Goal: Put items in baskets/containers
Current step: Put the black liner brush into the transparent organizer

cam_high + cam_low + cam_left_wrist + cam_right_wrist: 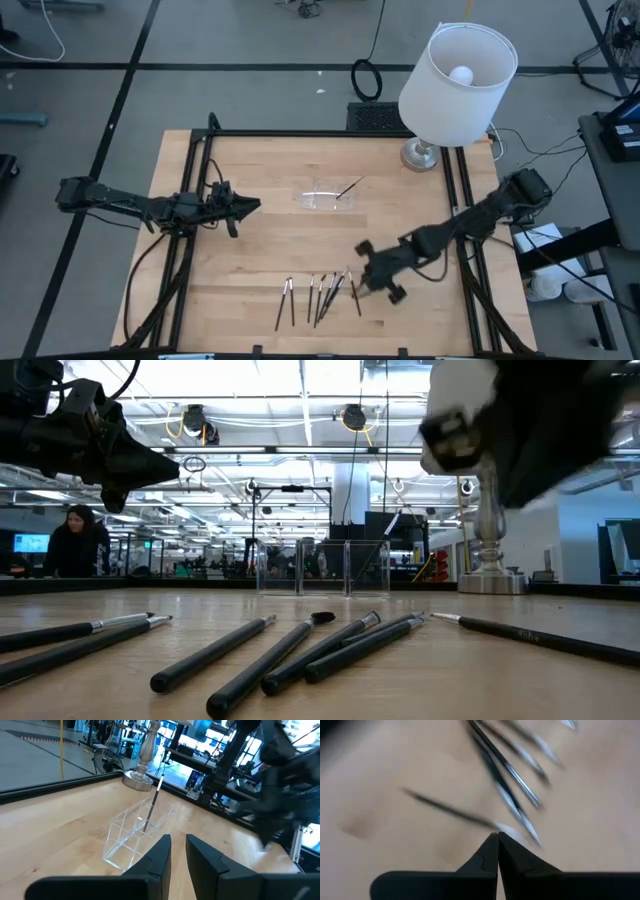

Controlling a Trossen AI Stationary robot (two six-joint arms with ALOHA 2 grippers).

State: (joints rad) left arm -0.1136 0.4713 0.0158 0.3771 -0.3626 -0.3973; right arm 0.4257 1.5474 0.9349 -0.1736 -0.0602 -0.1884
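Observation:
Several thin dark brushes with light metal tips lie flat on the wood near the table's front edge, and the low view shows them side by side. One more brush stands slanted in the clear container at mid-table, leaning on its wall. My right gripper is shut and hovers above the right end of the row, with nothing seen between its fingers. My left gripper waits open at the table's left, pointing level toward the container.
A lamp with a white shade stands on its metal base at the far right corner. Black frame rails run along the table's sides. Bare wood lies between the container and the brushes. A person sits beyond the far edge.

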